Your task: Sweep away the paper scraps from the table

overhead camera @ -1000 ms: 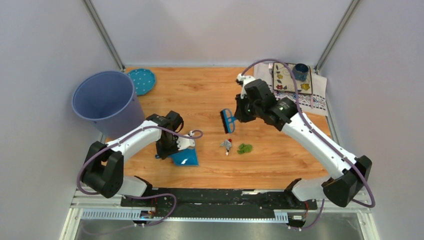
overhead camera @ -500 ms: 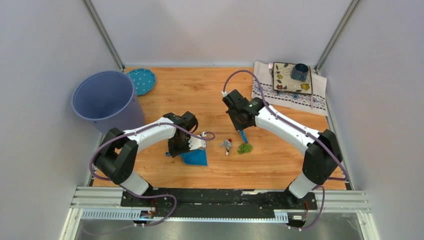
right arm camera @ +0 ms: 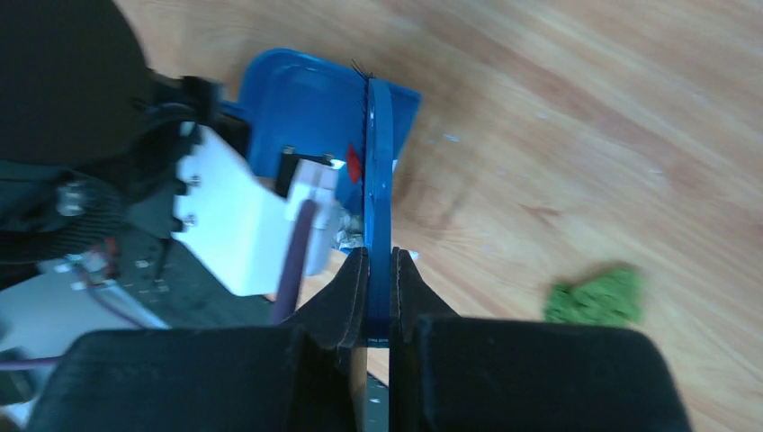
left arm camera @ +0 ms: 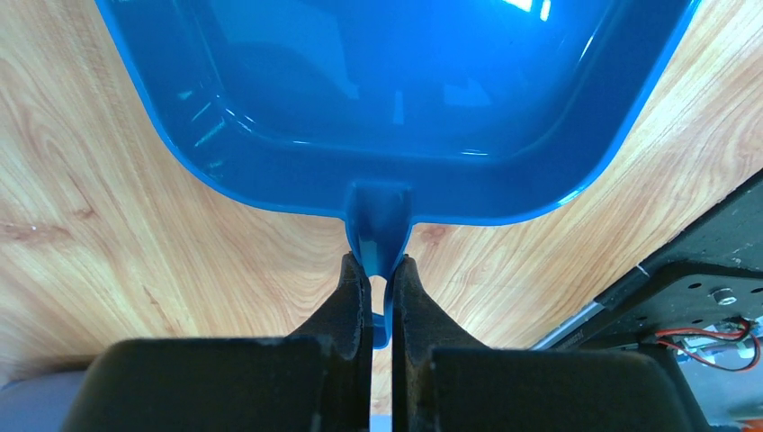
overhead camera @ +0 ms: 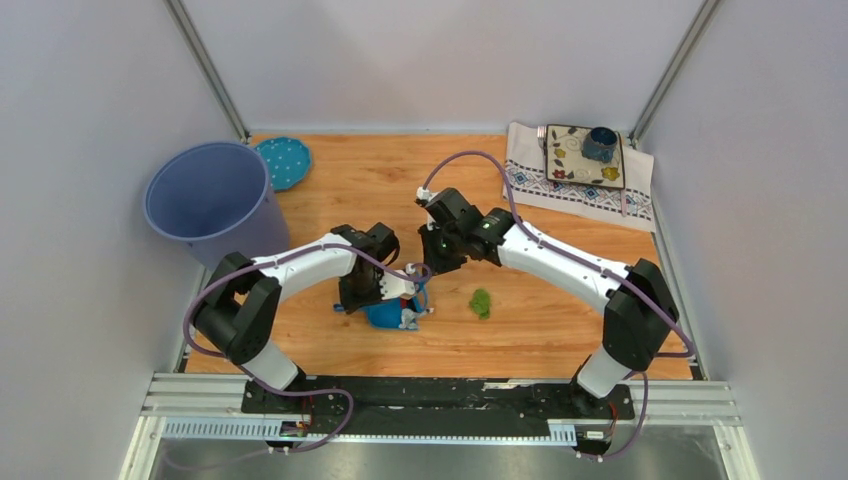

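My left gripper (left arm camera: 380,265) is shut on the handle of a blue dustpan (left arm camera: 396,90), which lies flat on the table (overhead camera: 400,190); the top view shows the gripper (overhead camera: 355,303) and the dustpan (overhead camera: 390,314) left of centre. My right gripper (right arm camera: 379,256) is shut on a blue brush (right arm camera: 378,180), whose head is at the dustpan's mouth (right arm camera: 297,99). In the top view the right gripper (overhead camera: 432,262) is just above the pan. A red scrap (right arm camera: 353,163) and a grey scrap (overhead camera: 409,319) are at the pan's edge. A green scrap (overhead camera: 481,302) lies to the right on the wood, also in the right wrist view (right arm camera: 596,295).
A blue-grey bucket (overhead camera: 208,200) stands at the far left with a teal dotted plate (overhead camera: 283,162) behind it. A patterned white cloth (overhead camera: 580,190) at the back right carries a tray (overhead camera: 570,158) and a blue cup (overhead camera: 601,143). A black rail (overhead camera: 430,395) runs along the near edge.
My right arm has swept the brush leftward to the dustpan's mouth, pushing the grey and red scraps with it. The green scrap stayed behind. The left gripper and dustpan slid right earlier.
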Controlling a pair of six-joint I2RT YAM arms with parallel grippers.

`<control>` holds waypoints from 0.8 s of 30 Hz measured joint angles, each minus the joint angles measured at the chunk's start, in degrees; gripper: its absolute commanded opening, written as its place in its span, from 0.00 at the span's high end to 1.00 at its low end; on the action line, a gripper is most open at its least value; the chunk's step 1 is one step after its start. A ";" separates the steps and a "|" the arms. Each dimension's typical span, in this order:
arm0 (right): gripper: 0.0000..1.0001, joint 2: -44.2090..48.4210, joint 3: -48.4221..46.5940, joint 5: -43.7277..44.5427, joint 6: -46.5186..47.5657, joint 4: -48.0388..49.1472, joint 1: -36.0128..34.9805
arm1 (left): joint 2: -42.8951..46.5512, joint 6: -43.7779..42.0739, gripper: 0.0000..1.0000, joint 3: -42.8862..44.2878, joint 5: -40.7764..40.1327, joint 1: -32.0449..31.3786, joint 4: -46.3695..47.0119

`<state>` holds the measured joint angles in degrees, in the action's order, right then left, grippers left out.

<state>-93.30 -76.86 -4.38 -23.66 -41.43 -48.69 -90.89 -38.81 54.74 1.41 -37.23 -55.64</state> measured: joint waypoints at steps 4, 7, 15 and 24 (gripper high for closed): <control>1.00 0.02 1.25 -4.50 -4.11 4.48 0.13 | -0.17 0.42 1.00 0.61 -0.02 -0.20 -0.37; 1.00 0.63 1.25 -1.64 -4.70 3.85 0.17 | 0.24 0.37 1.00 0.46 -0.48 -0.28 -0.57; 1.00 13.29 3.06 11.19 -3.48 -0.94 0.11 | 3.37 -0.04 1.00 -0.63 0.37 -0.63 -1.97; 1.00 15.02 12.31 14.91 -4.63 -1.42 -0.09 | 3.34 0.00 1.00 -1.84 1.53 -0.68 -1.70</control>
<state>-78.28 -64.55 10.52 -28.29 -42.85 -48.77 -87.55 -38.81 52.90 2.94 -37.91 -57.34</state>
